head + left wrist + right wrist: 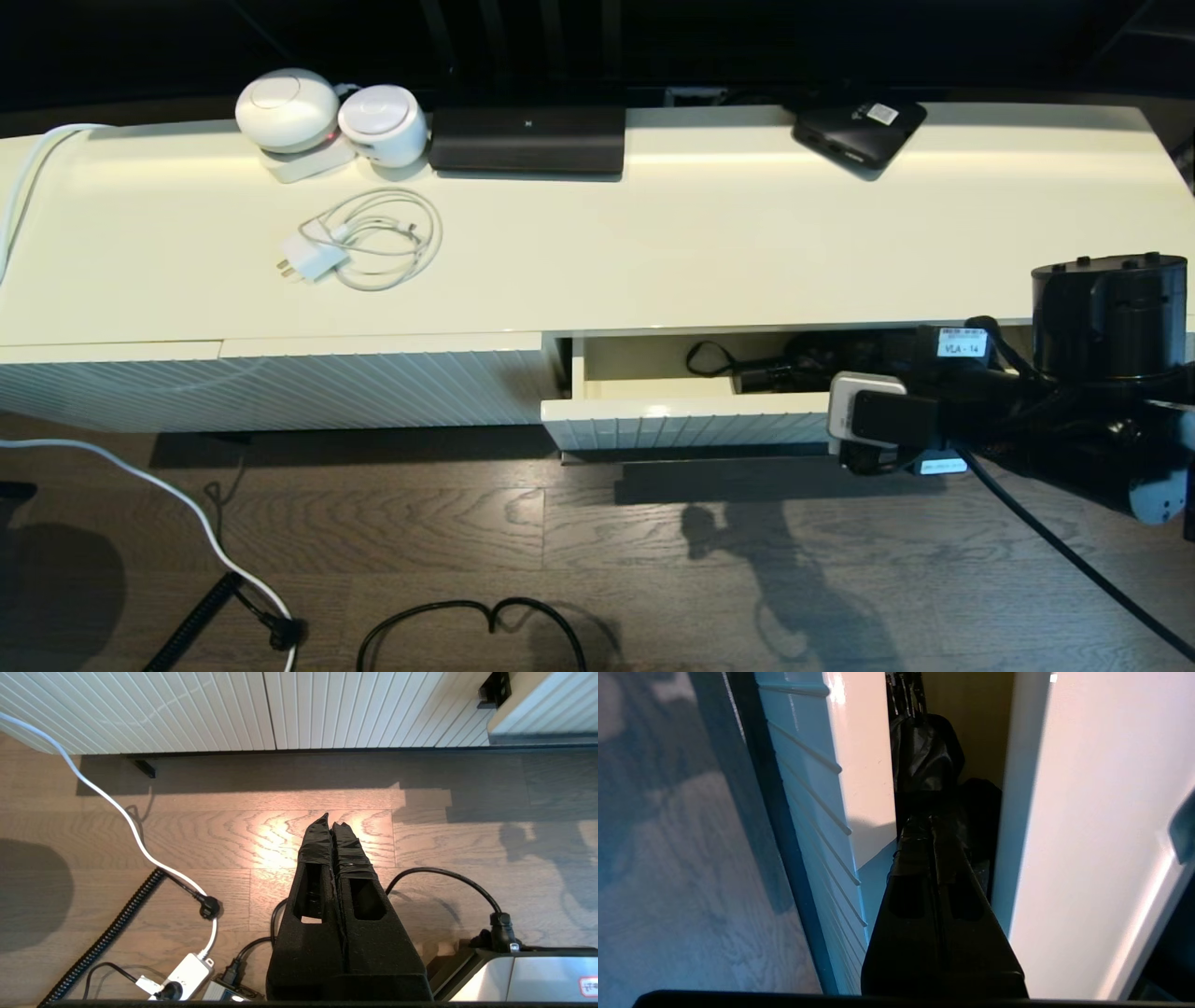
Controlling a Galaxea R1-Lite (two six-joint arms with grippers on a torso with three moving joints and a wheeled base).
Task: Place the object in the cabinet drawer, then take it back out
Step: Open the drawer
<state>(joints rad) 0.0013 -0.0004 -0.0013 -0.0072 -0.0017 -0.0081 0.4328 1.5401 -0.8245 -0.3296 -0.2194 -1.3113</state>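
The cabinet drawer [681, 422] is pulled partly out at the right of the cream cabinet. The black folding umbrella [794, 367] lies inside it, with its handle and thin wrist loop [709, 357] pointing left. My right arm reaches in over the drawer from the right. In the right wrist view my right gripper [930, 820] is inside the drawer, between the ribbed front [812, 812] and the cabinet body. Its fingers are pressed together, and the tips are at the umbrella's wrinkled fabric [927, 756]. Nothing shows between them. My left gripper [332, 820] hangs shut over the wooden floor, holding nothing.
On the cabinet top [653, 243] are two white round devices [327, 117], a white charger with a coiled cable [364, 243], a long black box [527, 138] and a flat black box with a white sticker [859, 126]. Cables and a power strip [187, 975] lie on the floor.
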